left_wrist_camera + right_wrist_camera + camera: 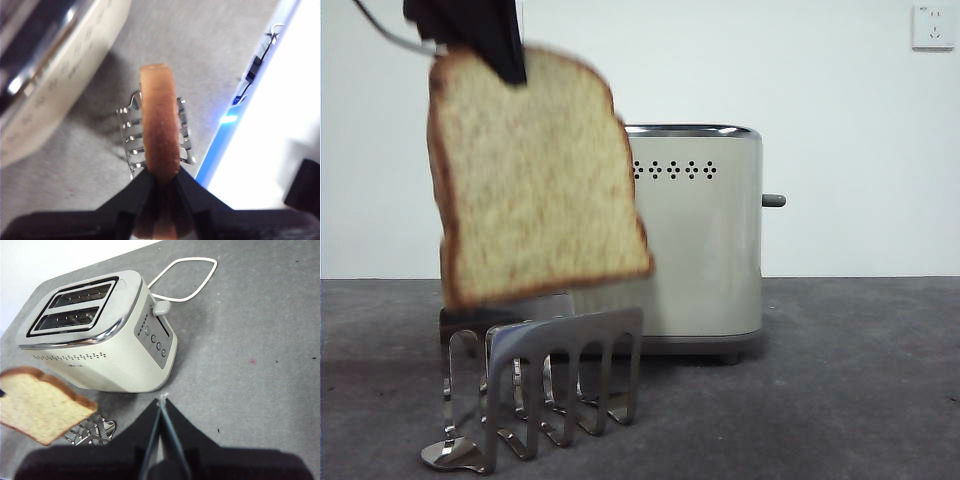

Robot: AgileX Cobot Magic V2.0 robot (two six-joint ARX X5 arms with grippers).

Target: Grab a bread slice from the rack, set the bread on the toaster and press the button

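Observation:
My left gripper [161, 176] is shut on the slice of bread [530, 180] and holds it tilted in the air, clear above the steel rack [545, 385]. In the front view the gripper [485, 35] grips the slice's top edge. The left wrist view shows the brown crust [160, 125] edge-on over the rack [185, 135]. The cream toaster [705, 235] stands behind and to the right, its lever button [773, 200] on the narrow right side. The right wrist view shows the toaster [100, 340] with two open slots, the button [161, 308], the slice [37, 405] and the rack [92, 430]. My right gripper [162, 405] is shut and empty, beside the toaster.
A white power cord [185, 277] loops on the grey table behind the toaster. A white wall socket [932, 27] sits at the upper right. The table's bright edge [250, 125] shows in the left wrist view.

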